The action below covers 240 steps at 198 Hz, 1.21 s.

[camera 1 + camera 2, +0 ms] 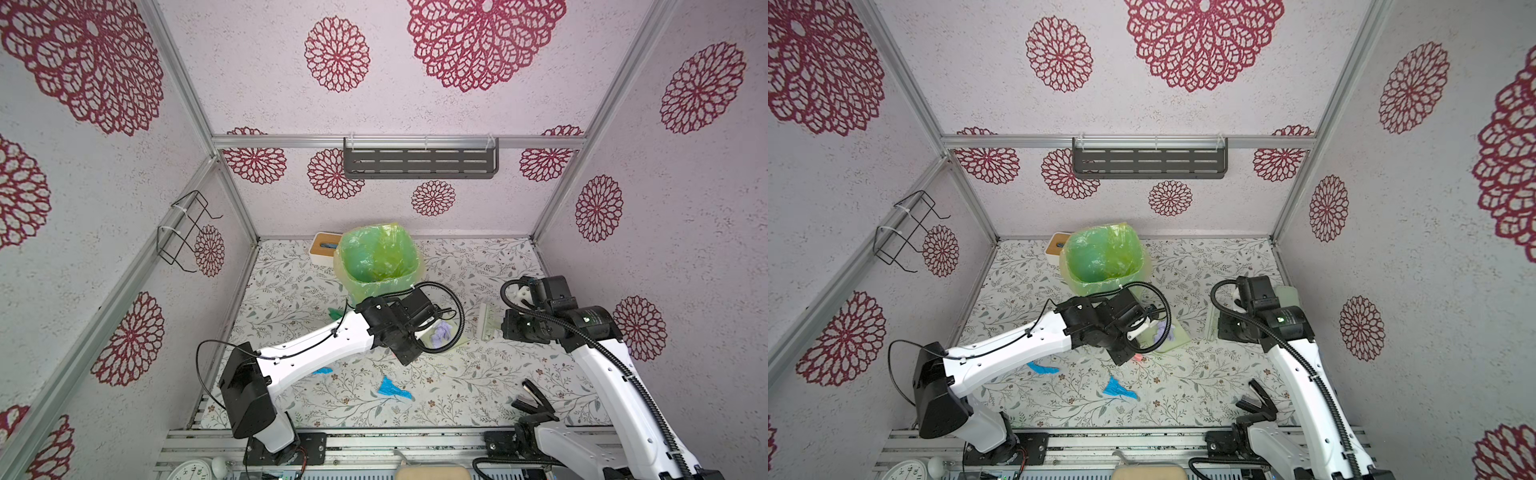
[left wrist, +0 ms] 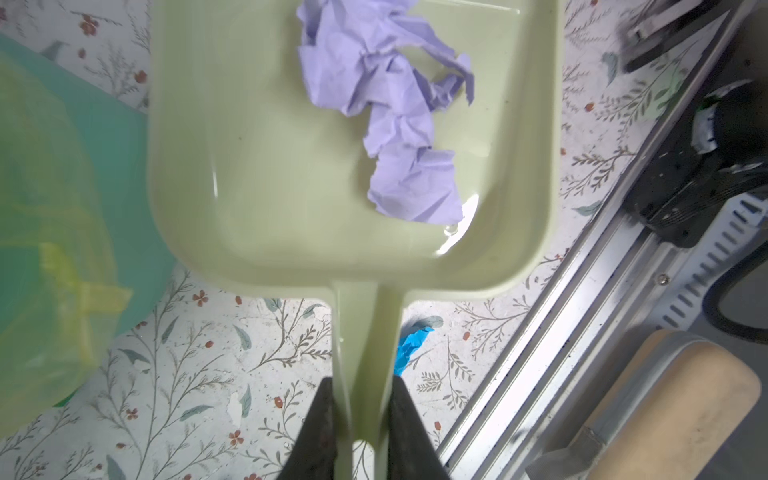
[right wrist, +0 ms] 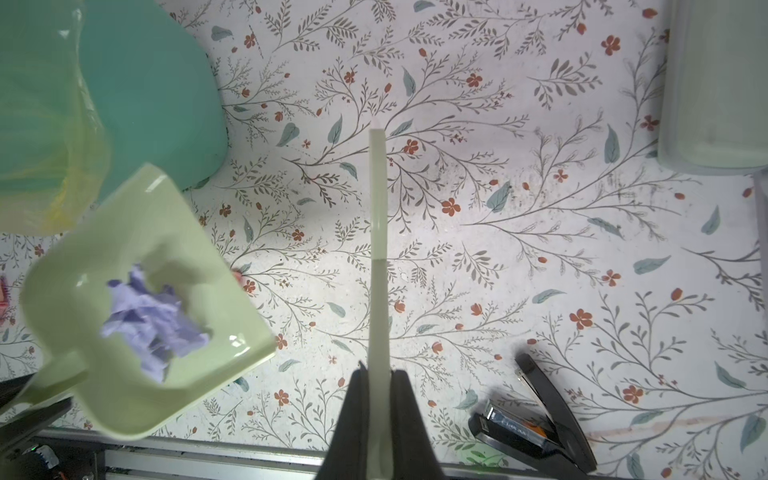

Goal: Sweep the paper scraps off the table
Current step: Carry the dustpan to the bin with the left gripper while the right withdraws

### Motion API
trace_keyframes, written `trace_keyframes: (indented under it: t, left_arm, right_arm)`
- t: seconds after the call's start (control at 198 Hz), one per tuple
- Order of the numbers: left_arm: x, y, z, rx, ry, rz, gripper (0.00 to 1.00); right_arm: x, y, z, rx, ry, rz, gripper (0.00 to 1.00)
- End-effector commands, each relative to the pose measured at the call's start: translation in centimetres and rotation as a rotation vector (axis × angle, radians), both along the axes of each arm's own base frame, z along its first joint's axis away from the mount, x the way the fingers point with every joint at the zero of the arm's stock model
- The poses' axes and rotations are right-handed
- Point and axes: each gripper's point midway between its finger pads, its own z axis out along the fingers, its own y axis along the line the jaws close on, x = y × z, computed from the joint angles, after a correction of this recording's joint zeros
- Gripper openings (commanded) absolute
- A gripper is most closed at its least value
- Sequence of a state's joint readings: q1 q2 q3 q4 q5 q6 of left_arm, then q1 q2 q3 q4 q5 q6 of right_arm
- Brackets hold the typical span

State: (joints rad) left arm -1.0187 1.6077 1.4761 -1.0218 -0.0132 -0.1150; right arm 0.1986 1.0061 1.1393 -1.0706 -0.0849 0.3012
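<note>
My left gripper (image 2: 361, 380) is shut on the handle of a pale green dustpan (image 2: 291, 187). Crumpled lilac paper scraps (image 2: 395, 104) lie in the pan, which hangs tilted beside the bin (image 1: 376, 257). My right gripper (image 3: 378, 370) is shut on a pale brush (image 3: 377, 249), seen edge-on and to the right of the pan. In both top views two blue scraps (image 1: 392, 388) (image 1: 322, 371) lie on the table (image 1: 478, 395) in front of the left arm. A pink scrap (image 1: 1139, 356) shows under the left wrist, and a green one (image 1: 333, 311) lies near the bin's base.
The bin with its yellow-green liner stands at the back middle, a wood-topped white box (image 1: 324, 245) behind it. An open black stapler (image 1: 534, 399) lies at the front right. A translucent container (image 3: 715, 83) sits by the right wall. Aluminium rails edge the front.
</note>
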Motion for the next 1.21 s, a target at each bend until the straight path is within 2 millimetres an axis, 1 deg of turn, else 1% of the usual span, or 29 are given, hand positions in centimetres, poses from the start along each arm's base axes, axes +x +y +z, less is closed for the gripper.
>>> trace_keyframes:
  t: [0.0,0.161,0.328,0.504,0.579,0.7,0.897,1.093,1.204]
  left_arm:
    - [-0.5,0.5,3.5,-0.045,-0.040,0.033,0.09]
    - [-0.6,1.1,7.2,-0.091,-0.087,0.066,0.09]
    - [-0.2,2.2,10.3,-0.116,-0.132,0.111,0.09]
    - [0.8,4.2,13.2,-0.125,-0.173,0.180,0.09]
    - [1.4,5.3,14.5,-0.137,-0.190,0.222,0.09]
    - [2.8,8.0,16.0,-0.126,-0.229,0.308,0.10]
    - [5.2,13.3,17.2,-0.096,-0.282,0.473,0.09]
    - [7.5,18.4,17.5,-0.073,-0.293,0.618,0.10]
    - [8.5,20.4,17.5,-0.044,-0.309,0.668,0.10]
  right_arm:
    - [1.0,0.7,0.6,0.049,-0.054,0.040,0.00]
    - [1.3,0.6,0.2,0.065,-0.056,0.043,0.00]
    - [1.4,0.3,0.0,0.074,-0.056,0.044,0.00]
    - [1.3,0.0,0.0,0.083,-0.057,0.045,0.00]
    - [1.4,0.0,0.0,0.087,-0.059,0.046,0.00]
    - [1.5,0.0,-0.2,0.098,-0.063,0.046,0.00]
    - [1.4,0.0,-0.5,0.109,-0.064,0.051,0.00]
    - [1.4,-0.3,-0.8,0.108,-0.058,0.059,0.00]
    - [1.6,-0.1,-0.6,0.123,-0.059,0.068,0.00]
